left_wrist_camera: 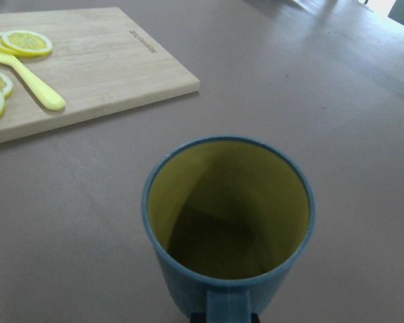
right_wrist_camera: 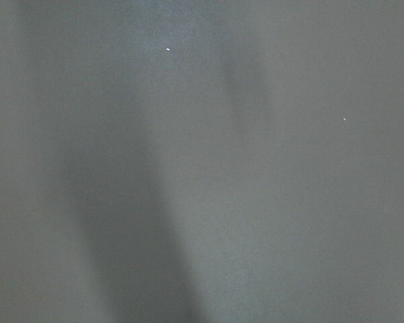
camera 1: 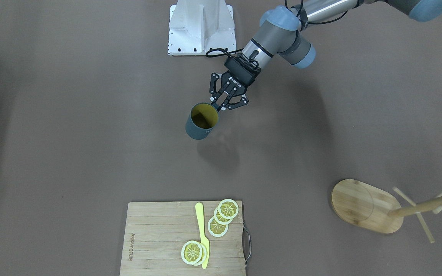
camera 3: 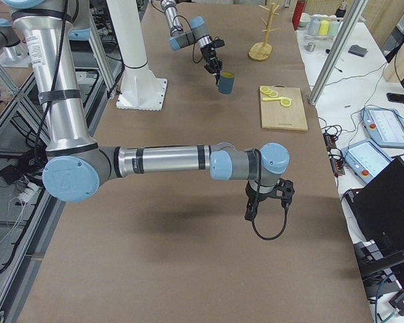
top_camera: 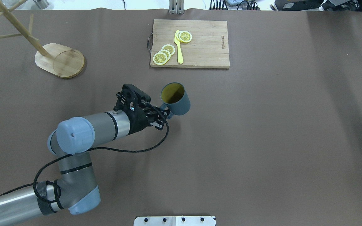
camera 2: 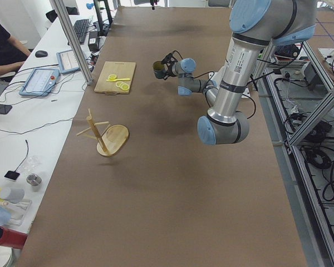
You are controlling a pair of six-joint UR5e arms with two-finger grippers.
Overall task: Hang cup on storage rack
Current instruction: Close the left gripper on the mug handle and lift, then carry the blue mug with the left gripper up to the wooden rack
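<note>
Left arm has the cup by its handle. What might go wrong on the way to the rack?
1. The left pincer grips the cup by the handle alone, so the cup may swing or slip during the long carry.
2. The rack has thin, angled pegs, and the pincer takes up part of the handle loop. Threading the loop may miss, or may nudge the rack over.
</note>
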